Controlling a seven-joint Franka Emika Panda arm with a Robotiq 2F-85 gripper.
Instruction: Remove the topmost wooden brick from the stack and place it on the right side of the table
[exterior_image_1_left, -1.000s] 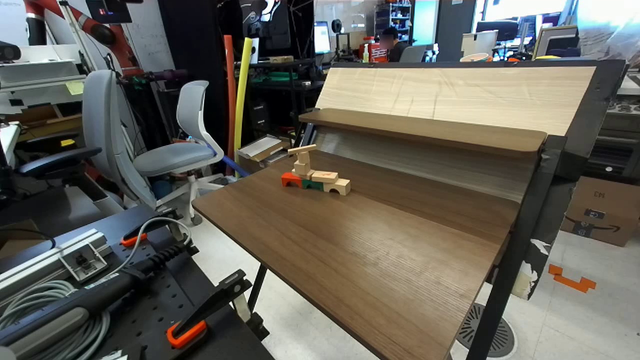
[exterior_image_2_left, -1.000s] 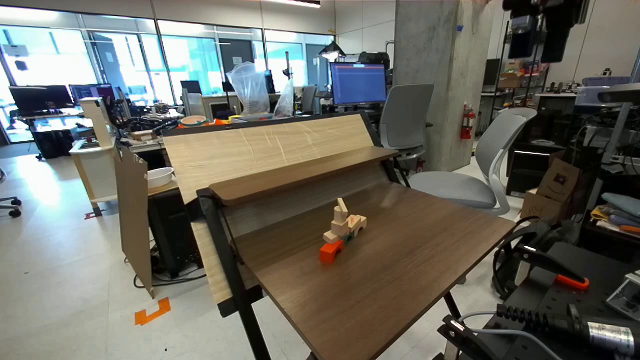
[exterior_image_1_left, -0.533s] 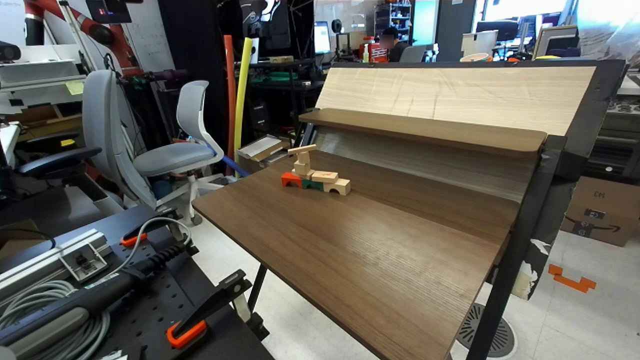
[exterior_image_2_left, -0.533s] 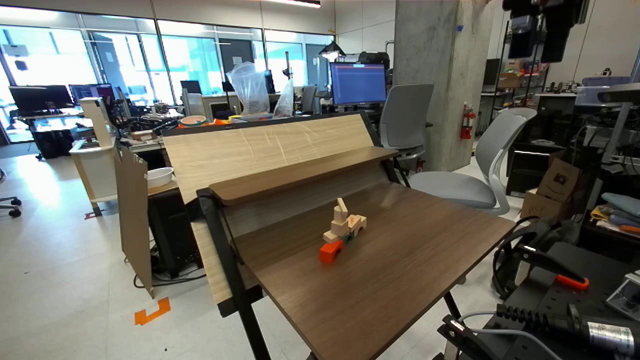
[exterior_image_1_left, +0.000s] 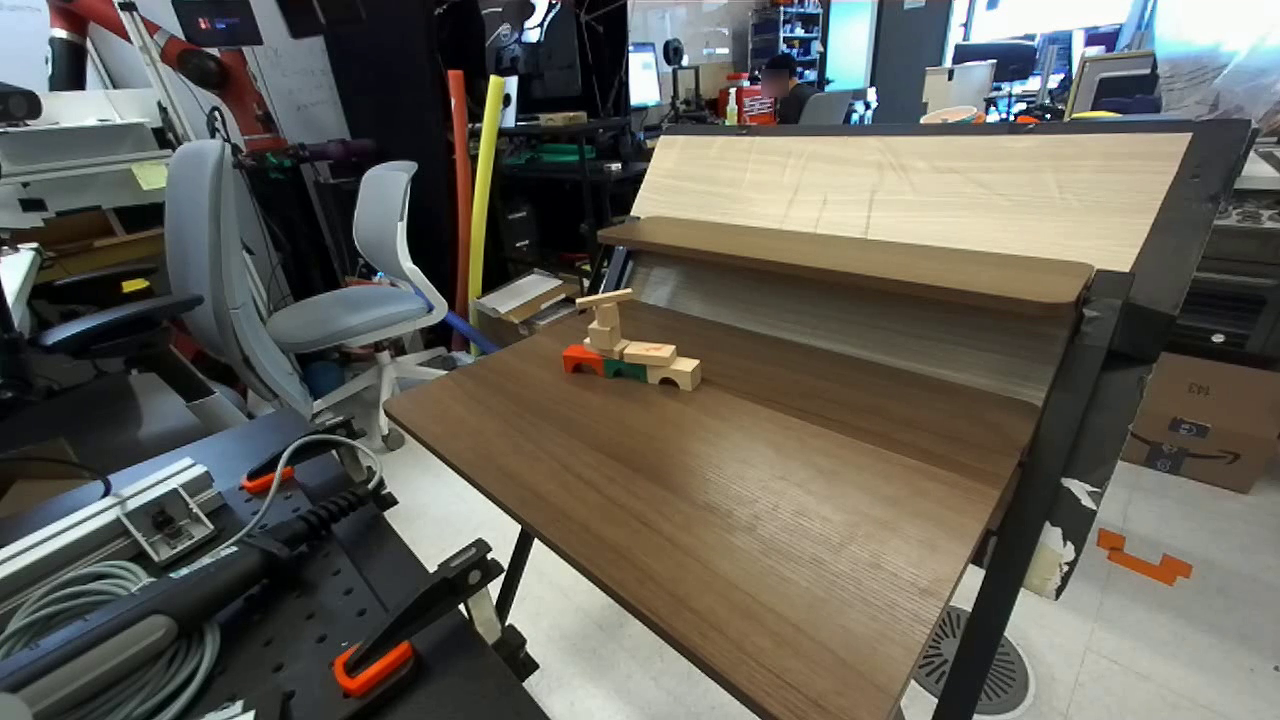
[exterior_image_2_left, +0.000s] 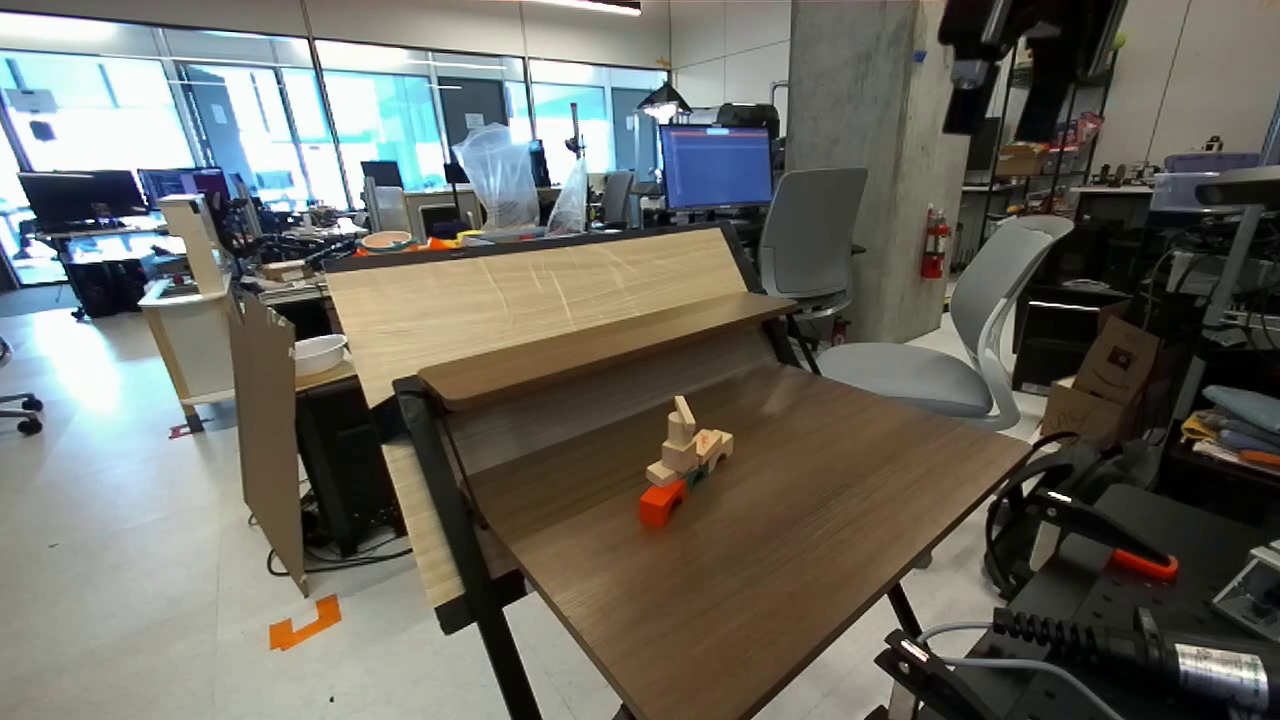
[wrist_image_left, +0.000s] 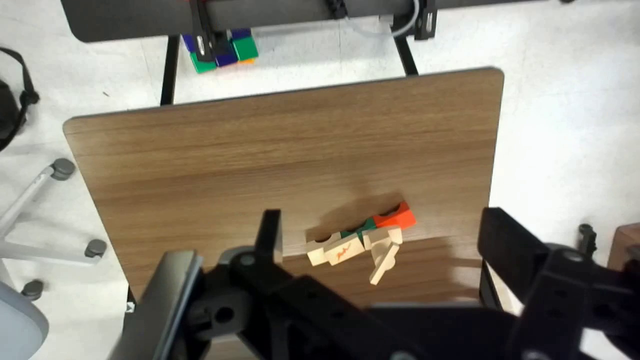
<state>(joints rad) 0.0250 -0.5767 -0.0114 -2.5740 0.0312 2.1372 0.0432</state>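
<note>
The topmost wooden brick (exterior_image_1_left: 604, 298) is a thin pale-tan piece lying across the top of the stack (exterior_image_1_left: 604, 336), slightly tilted. It also shows in an exterior view (exterior_image_2_left: 684, 413) and in the wrist view (wrist_image_left: 384, 264). The stack (exterior_image_2_left: 679, 458) has several pale bricks above an orange-red arch block (exterior_image_1_left: 582, 358) and a green one (exterior_image_1_left: 625, 370). It stands on the dark brown table (exterior_image_1_left: 720, 480). My gripper (wrist_image_left: 382, 211) is wide open and empty. It is high above the table, with the stack showing between its fingers; its fingers (exterior_image_2_left: 1000, 132) also show in an exterior view.
A brown shelf (exterior_image_1_left: 850, 258) and a slanted tan board (exterior_image_1_left: 900, 190) rise behind the tabletop. A black pegboard bench (exterior_image_1_left: 330, 600) with clamps and a cable stands beside the table. Grey chairs (exterior_image_2_left: 910, 375) stand near the table's side.
My gripper has moved left and slightly lower in an exterior view. A dark part of the arm now shows at another exterior view's top edge. The bricks have not moved.
</note>
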